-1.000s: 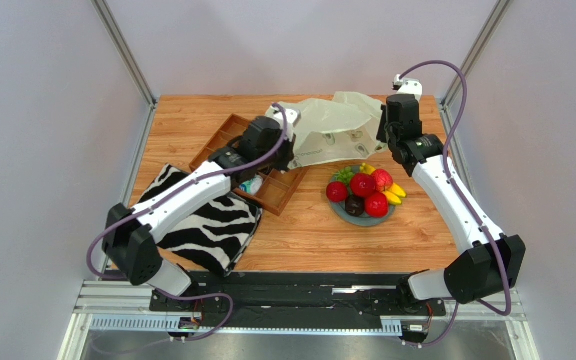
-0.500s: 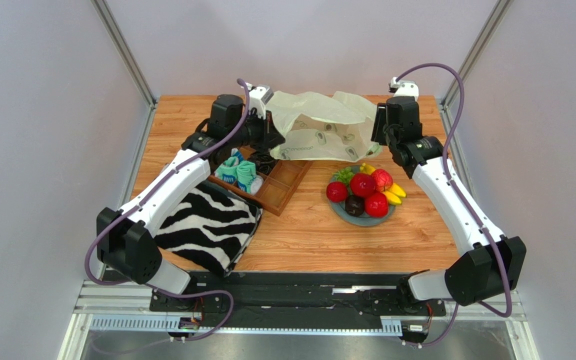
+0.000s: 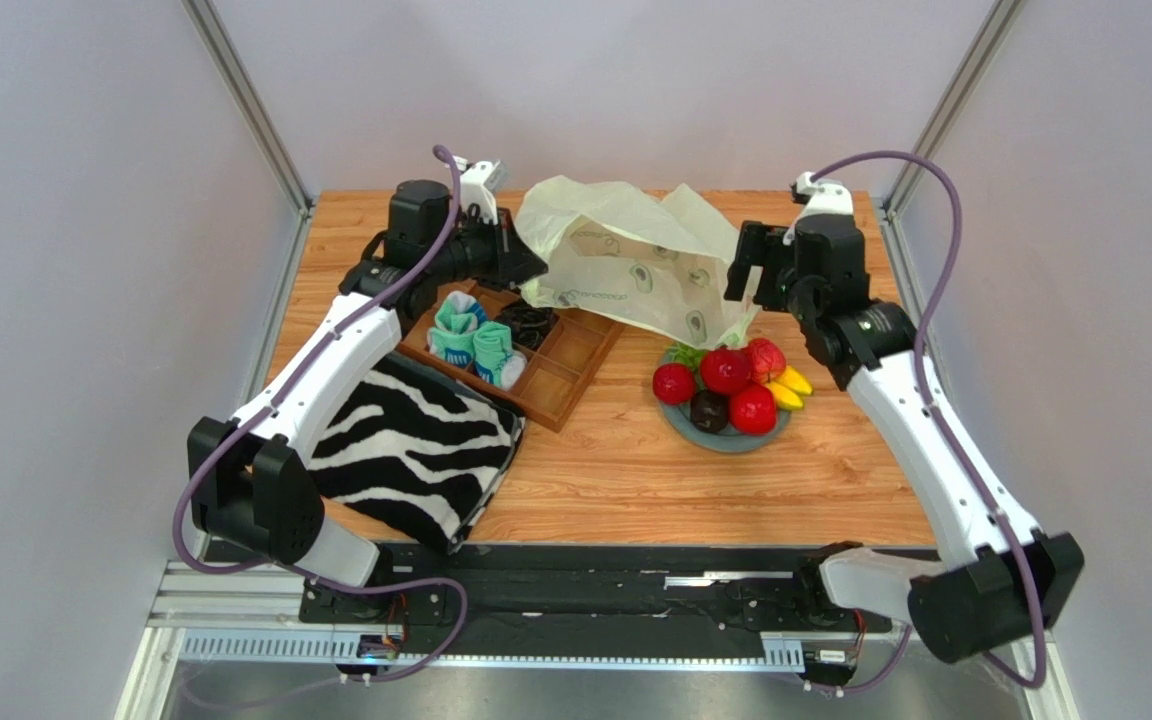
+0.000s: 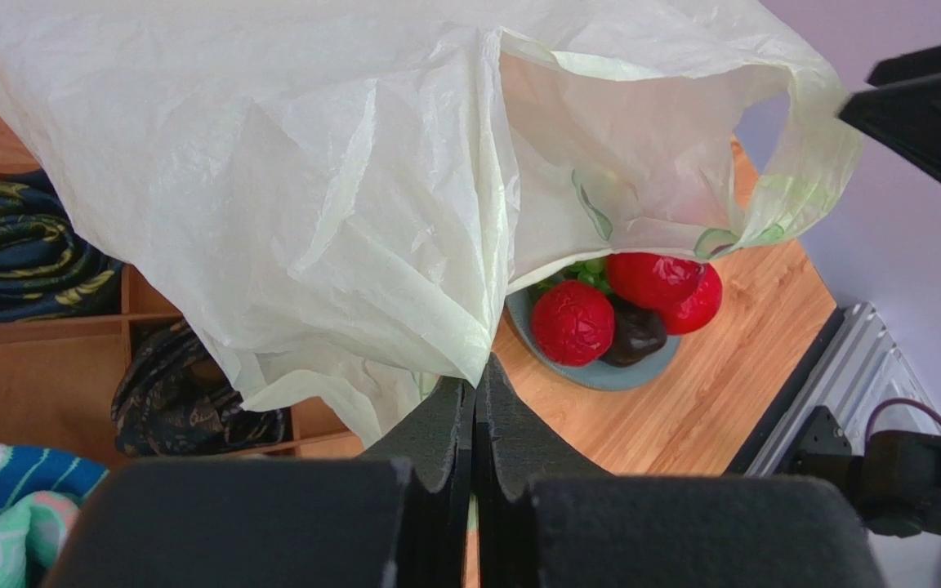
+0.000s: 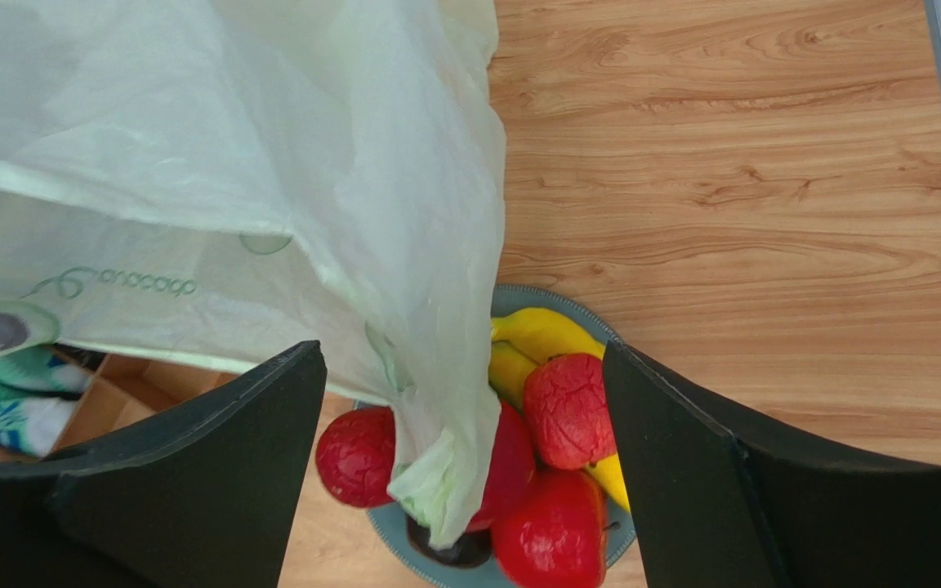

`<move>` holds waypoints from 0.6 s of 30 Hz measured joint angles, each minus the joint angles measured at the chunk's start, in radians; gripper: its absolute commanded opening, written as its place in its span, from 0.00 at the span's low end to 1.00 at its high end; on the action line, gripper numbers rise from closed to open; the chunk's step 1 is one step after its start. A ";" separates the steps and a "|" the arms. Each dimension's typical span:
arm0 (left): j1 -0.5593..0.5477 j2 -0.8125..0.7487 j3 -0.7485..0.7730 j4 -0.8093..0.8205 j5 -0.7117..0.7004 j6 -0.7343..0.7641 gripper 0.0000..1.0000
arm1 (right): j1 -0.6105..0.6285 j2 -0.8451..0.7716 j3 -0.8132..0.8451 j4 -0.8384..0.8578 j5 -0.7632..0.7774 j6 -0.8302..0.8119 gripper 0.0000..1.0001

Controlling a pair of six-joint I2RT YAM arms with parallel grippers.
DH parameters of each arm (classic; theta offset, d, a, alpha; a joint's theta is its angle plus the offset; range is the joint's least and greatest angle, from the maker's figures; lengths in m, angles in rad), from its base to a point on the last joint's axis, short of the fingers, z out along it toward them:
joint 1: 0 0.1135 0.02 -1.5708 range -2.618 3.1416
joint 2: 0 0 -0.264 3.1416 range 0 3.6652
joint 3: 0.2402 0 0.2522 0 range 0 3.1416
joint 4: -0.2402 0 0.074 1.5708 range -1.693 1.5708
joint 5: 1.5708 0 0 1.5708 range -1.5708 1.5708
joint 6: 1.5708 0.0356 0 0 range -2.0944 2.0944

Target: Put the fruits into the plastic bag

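From the top camera I see the bag (image 3: 627, 263) held up above the worktop (image 3: 612, 465) between both arms, over the far edge of the tray (image 3: 575, 375) and the plate (image 3: 729, 440) of fruits (image 3: 725, 383). The left wrist camera shows me the left gripper (image 4: 476, 423) pressed together, pinching a fold of the bag. The right wrist camera adds what the others hide: the right gripper (image 5: 461, 355) is spread wide, with the bag's corner hanging between its fingers and drooping above the fruits, which all sit on the plate.

Lab test cell: grey panels (image 3: 71, 225), aluminium frame (image 3: 244, 99).
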 measured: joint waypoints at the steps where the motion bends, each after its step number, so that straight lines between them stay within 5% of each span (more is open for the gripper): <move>1: 0.004 0.000 0.000 0.001 0.003 -0.002 0.00 | 0.003 -0.029 -0.008 -0.008 -0.011 0.006 0.91; 18: 0.018 -0.001 -0.029 0.007 0.015 -0.021 0.00 | 0.042 -0.481 -0.261 -0.170 -0.070 0.115 0.86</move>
